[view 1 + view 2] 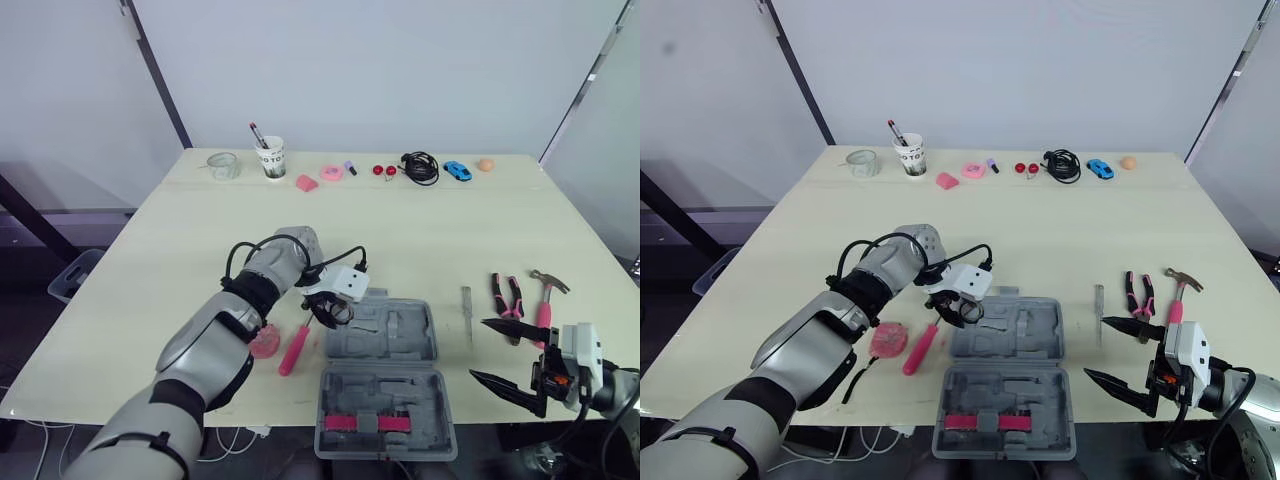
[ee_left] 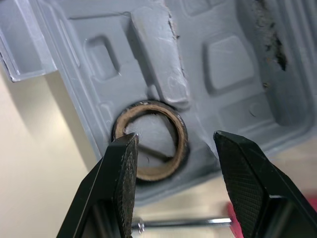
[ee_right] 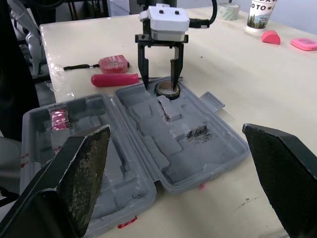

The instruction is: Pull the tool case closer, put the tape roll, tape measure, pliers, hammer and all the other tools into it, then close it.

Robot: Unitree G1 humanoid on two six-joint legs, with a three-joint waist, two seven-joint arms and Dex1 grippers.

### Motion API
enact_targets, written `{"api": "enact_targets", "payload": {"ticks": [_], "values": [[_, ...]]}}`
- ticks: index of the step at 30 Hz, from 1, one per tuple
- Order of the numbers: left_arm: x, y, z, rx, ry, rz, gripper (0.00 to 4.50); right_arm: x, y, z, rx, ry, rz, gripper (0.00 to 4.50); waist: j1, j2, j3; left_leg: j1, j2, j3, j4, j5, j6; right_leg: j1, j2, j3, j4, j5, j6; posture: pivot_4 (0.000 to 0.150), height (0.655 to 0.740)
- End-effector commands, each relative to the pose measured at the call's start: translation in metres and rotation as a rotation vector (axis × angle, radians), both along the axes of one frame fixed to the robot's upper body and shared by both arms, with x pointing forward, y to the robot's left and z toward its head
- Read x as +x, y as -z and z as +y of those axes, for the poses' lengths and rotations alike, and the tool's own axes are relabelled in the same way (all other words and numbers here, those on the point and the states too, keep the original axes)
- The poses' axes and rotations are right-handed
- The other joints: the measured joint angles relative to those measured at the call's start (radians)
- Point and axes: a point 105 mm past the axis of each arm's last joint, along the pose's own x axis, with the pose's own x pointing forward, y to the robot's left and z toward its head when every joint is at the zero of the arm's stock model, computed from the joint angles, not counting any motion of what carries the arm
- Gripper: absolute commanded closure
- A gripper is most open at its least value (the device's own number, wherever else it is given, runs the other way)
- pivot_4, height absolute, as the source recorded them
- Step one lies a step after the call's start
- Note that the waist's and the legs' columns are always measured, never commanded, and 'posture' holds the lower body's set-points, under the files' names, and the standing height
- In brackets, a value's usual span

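Note:
The grey tool case (image 1: 400, 385) lies open near the table's front edge. A brown tape roll (image 2: 151, 161) rests flat in the far left corner of its far half. My left gripper (image 1: 332, 312) hangs open just over the roll, fingers (image 3: 174, 69) pointing down and not clamping it. A pink tape measure (image 1: 263, 343) and a pink-handled screwdriver (image 1: 295, 350) lie left of the case. A metal file (image 1: 466, 303), pliers (image 1: 507, 295) and a hammer (image 1: 547, 295) lie to its right. My right gripper (image 1: 480, 350) stands open right of the case, holding nothing.
Along the table's far edge stand a glass jar (image 1: 222, 165), a paper cup with pens (image 1: 270, 157), small pink items (image 1: 331, 173), a black cable (image 1: 420, 167), a blue toy car (image 1: 457, 170) and an orange ball (image 1: 485, 164). A pink strip (image 1: 365, 422) sits in the case's near half.

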Motion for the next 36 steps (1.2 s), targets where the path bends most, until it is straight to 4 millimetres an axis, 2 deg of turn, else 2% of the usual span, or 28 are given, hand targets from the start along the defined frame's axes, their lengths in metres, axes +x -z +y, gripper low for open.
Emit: {"api": "enact_targets", "payload": {"ticks": [1, 6, 9, 13, 17, 20, 22, 23, 28, 36], "values": [[0.002, -0.023, -0.007, -0.045, 0.031, -0.036, 1.93, -0.001, -0.009, 0.003, -0.006, -0.012, -0.045, 0.00, 0.000, 0.000, 0.000, 0.000, 0.000, 0.000, 0.000, 0.000, 0.000, 0.000, 0.000, 0.000, 0.000, 0.000, 0.000, 0.150, 0.7400], [-0.002, -0.035, -0.012, -0.229, 0.066, -0.045, 1.93, -0.001, -0.008, 0.004, 0.003, -0.008, -0.039, 0.00, -0.001, 0.000, 0.000, 0.000, 0.000, 0.000, 0.000, 0.000, 0.000, 0.000, 0.000, 0.000, 0.000, 0.000, 0.000, 0.150, 0.7400], [0.001, -0.039, -0.014, -0.368, 0.012, -0.050, 1.93, -0.003, -0.006, 0.004, 0.001, -0.009, -0.034, 0.00, -0.001, 0.000, 0.000, 0.000, 0.000, -0.002, 0.000, 0.000, 0.000, 0.000, 0.000, 0.000, 0.000, 0.000, 0.000, 0.150, 0.7400], [0.002, -0.042, -0.008, -0.535, -0.033, -0.056, 1.93, -0.003, -0.007, 0.004, 0.001, -0.005, -0.037, 0.00, -0.001, 0.000, 0.000, 0.000, 0.000, -0.002, 0.000, 0.000, 0.000, 0.000, 0.000, 0.000, 0.000, 0.000, 0.000, 0.150, 0.7400], [0.000, -0.041, 0.008, -0.704, -0.130, 0.010, 1.93, -0.001, -0.007, 0.005, 0.004, -0.003, -0.041, 0.00, -0.001, 0.000, 0.000, 0.001, 0.000, -0.001, 0.000, 0.000, 0.000, 0.000, 0.000, 0.000, 0.000, 0.000, 0.000, 0.150, 0.7400], [-0.001, -0.036, 0.017, -0.747, -0.173, 0.032, 2.71, -0.001, -0.006, 0.007, 0.005, -0.008, -0.041, 0.00, -0.002, 0.000, 0.000, 0.001, 0.000, -0.001, 0.000, 0.000, 0.000, 0.000, 0.000, 0.000, 0.001, 0.000, 0.000, 0.150, 0.7400], [0.000, -0.034, 0.018, -0.783, -0.195, 0.032, 3.66, 0.000, -0.006, 0.008, 0.007, -0.010, -0.043, 0.00, 0.001, 0.000, 0.000, 0.001, 0.000, -0.001, 0.000, 0.000, 0.000, 0.000, 0.000, 0.000, 0.001, 0.000, 0.000, 0.150, 0.7400], [0.000, -0.033, 0.018, -0.792, -0.197, 0.024, 3.93, 0.000, -0.006, 0.008, 0.007, -0.010, -0.044, 0.00, 0.002, 0.000, 0.000, 0.001, 0.000, -0.001, 0.000, 0.000, 0.000, 0.000, 0.000, 0.000, 0.001, 0.000, 0.000, 0.150, 0.7400], [0.001, -0.033, 0.015, -0.853, -0.219, 0.066, 3.93, 0.000, -0.005, 0.008, 0.007, -0.007, -0.046, 0.00, 0.001, 0.000, 0.000, 0.000, 0.000, 0.000, 0.000, 0.000, 0.000, 0.000, 0.000, 0.000, 0.000, 0.000, 0.000, 0.150, 0.7400], [0.000, -0.016, 0.016, -0.827, -0.217, 0.073, 3.93, 0.000, -0.003, 0.011, 0.010, 0.002, -0.052, 0.00, -0.001, 0.000, 0.000, 0.000, 0.000, -0.001, 0.000, 0.000, 0.000, 0.000, 0.000, 0.000, 0.001, 0.000, 0.000, 0.150, 0.7400]]}}
